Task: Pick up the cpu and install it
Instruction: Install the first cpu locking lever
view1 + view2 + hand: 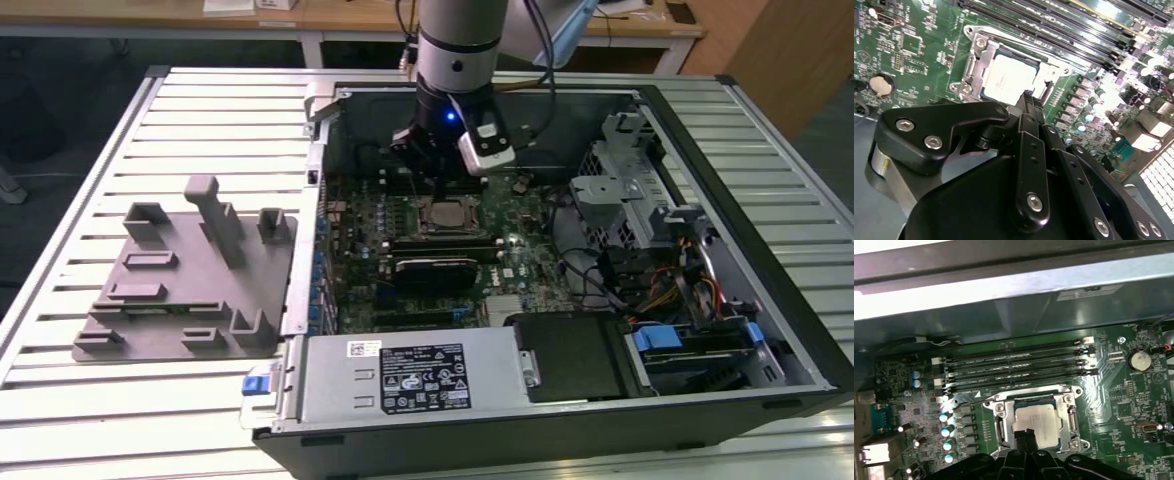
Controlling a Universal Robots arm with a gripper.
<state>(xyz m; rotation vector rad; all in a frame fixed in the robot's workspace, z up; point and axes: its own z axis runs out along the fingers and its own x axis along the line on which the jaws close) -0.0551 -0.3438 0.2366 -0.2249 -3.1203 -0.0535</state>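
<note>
The cpu (1041, 424) lies seated in the motherboard socket (1002, 428). The claw (1026, 433) hangs just above its edge, fingers together, holding nothing. Risk: downward contact may skew the chip and bend socket pins.

**Obstructions and Undetermined Items**

In both wrist views the fingers (1021, 436) (1029, 107) cover one edge of the cpu (1041, 422) (1009, 80). Contact between them cannot be determined. In the exterior view the arm (461, 40) is cut off by the top edge and masks part of the case (561, 440) interior behind it. The case's near side runs off the bottom edge.
</note>
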